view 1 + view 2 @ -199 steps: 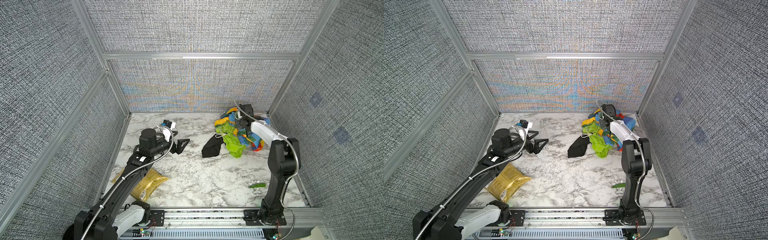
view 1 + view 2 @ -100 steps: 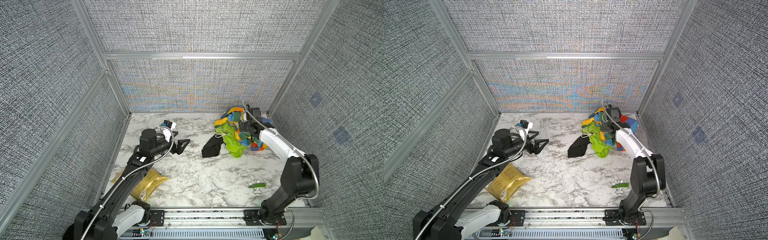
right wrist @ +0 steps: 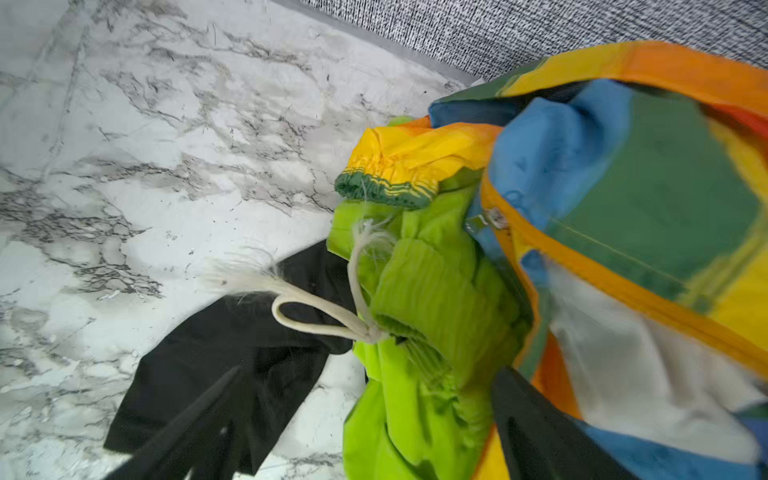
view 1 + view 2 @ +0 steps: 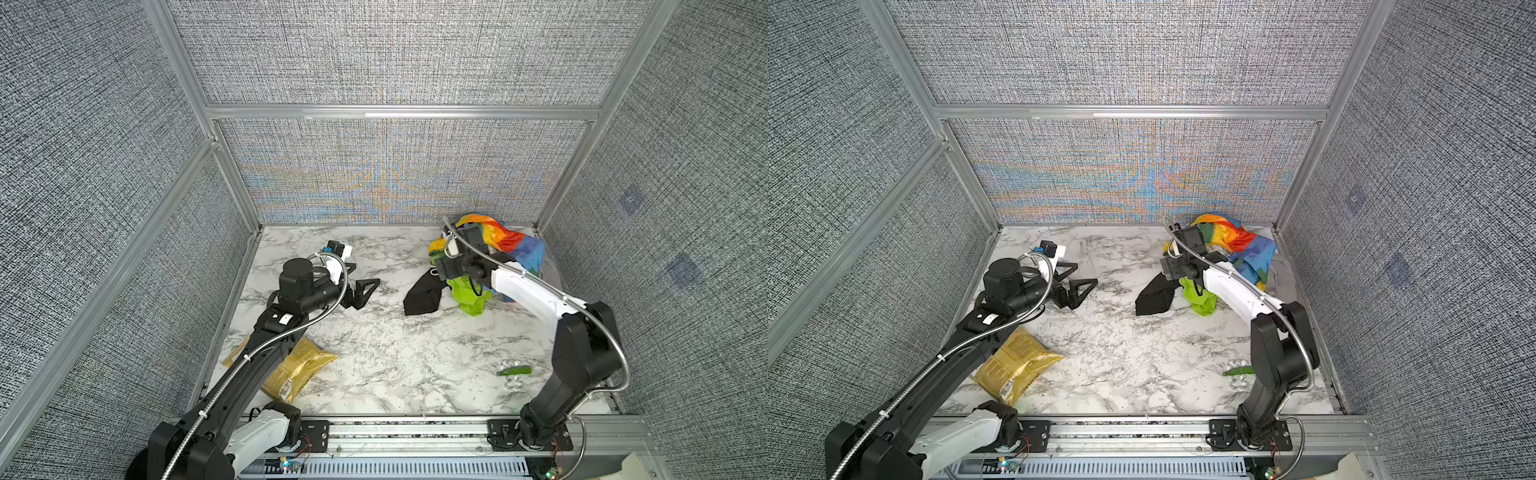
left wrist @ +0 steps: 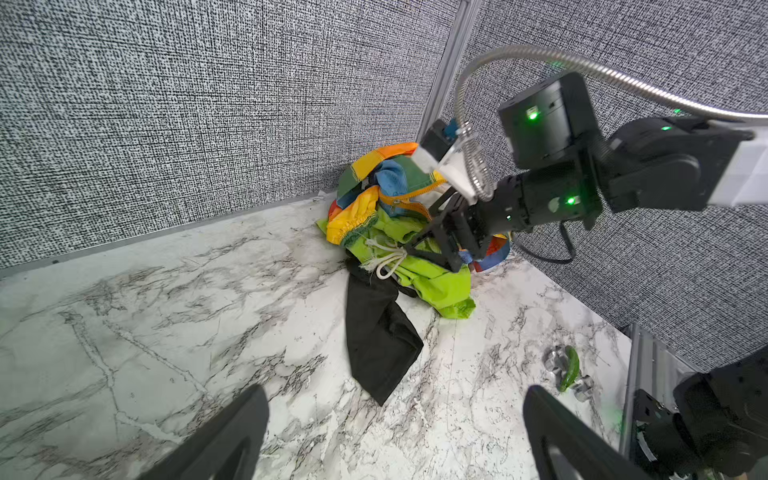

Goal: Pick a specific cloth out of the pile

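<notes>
Hugging the corner [image 4: 539, 224], pile [image 4: 512, 243] (lime cloth [image 4: 467, 293] at front) borders open tabletop [image 4: 395, 353]

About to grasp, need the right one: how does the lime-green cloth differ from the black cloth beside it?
The lime-green cloth carries white drawstrings; the black cloth shows none. The lime-green cloth is bunched, partly under the rainbow cloth; the black cloth lies flatter, out on the marble table. Both are thin fabric and touch.

In the marble bench's [image 4: 1142, 353] far right corner sits the pile of fabrics [image 4: 1252, 259], topped by a rainbow patchwork cloth [image 4: 1235, 237]. A lime-green thin cloth [image 4: 1202, 301] lies at its front, touching a black cloth [image 4: 1154, 296].
</notes>
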Robot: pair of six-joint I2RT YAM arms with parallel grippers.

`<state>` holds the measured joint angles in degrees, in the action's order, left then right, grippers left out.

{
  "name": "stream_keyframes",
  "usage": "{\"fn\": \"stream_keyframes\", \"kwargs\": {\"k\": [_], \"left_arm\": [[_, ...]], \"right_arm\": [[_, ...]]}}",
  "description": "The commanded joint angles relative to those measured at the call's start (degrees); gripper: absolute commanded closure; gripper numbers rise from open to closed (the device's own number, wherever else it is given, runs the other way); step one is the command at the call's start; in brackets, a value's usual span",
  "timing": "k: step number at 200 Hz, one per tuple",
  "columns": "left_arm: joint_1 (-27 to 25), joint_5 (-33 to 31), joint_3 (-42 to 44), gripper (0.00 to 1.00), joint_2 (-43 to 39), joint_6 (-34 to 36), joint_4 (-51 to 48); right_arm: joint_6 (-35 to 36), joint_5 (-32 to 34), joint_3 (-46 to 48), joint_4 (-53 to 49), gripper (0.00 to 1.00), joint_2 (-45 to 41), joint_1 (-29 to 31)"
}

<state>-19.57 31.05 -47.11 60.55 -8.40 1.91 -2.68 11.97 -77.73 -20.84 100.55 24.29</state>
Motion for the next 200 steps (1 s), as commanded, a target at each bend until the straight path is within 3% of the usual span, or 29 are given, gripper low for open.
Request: {"fn": "stream_keyframes", "kwargs": {"k": [1, 90, 130, 146, 172, 200], "left_arm": [[-0.1, 0.1, -0.1, 0.01, 0.0, 0.1, 1.8], [-0.2, -0.5, -0.4, 0.01, 0.0, 0.4, 1.1], [-0.3, 0.2, -0.4, 0.01, -0.4, 0.0, 1.4], [-0.3, 0.1, -0.3, 0.01, -0.5, 0.0, 1.4], [-0.3, 0.0, -0.4, 0.01, -0.4, 0.1, 1.3], [-0.3, 0.0, -0.4, 0.01, -0.2, 0.1, 1.2]], "right_arm": [[1.2, 6.1, -2.9, -1.6, 0.03, 3.9, 0.0], [6.3, 14.7, -5.6, -3.9, 0.04, 13.8, 2.3], [6.3, 21.3, -3.8, 0.3, 0.07, 15.6, 2.8], [6.2, 23.7, -3.8, 1.3, 0.15, 16.4, 2.8], [6.4, 23.2, -3.1, 2.7, 0.48, 15.9, 3.2], [5.3, 20.9, -0.9, 4.2, 0.72, 12.3, 3.8]]}}
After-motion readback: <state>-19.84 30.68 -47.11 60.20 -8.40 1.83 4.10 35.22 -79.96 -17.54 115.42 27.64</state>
